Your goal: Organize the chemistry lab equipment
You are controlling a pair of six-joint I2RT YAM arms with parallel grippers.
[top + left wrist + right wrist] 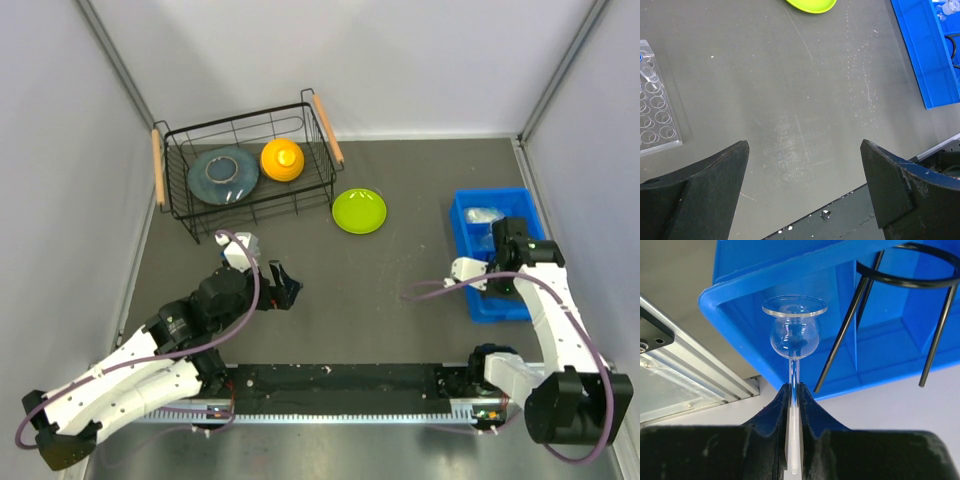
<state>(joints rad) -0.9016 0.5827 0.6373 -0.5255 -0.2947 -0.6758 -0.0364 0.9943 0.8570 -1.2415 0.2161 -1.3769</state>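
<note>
Two robot arms worked over a dark surface (400, 300). The right pincer (794, 390) was clamped narrowly on the stem of one thin glass rod (794, 335), which ended in a bulb and a flared rim and was held at the rim of the one blue bin (740, 305). One black wire ring stand (840, 340) stood inside the bin, and one clear packet (483, 215) lay at its far end. The left pincer (804, 143) gaped wide over bare surface and gripped nothing. One clear plastic tube rack (657, 110) sat just to its left. Farther back, one lime-green plate (359, 211) lay beside one wire basket (240, 120) holding one grey plate (222, 175) and one orange bowl (282, 158).
</note>
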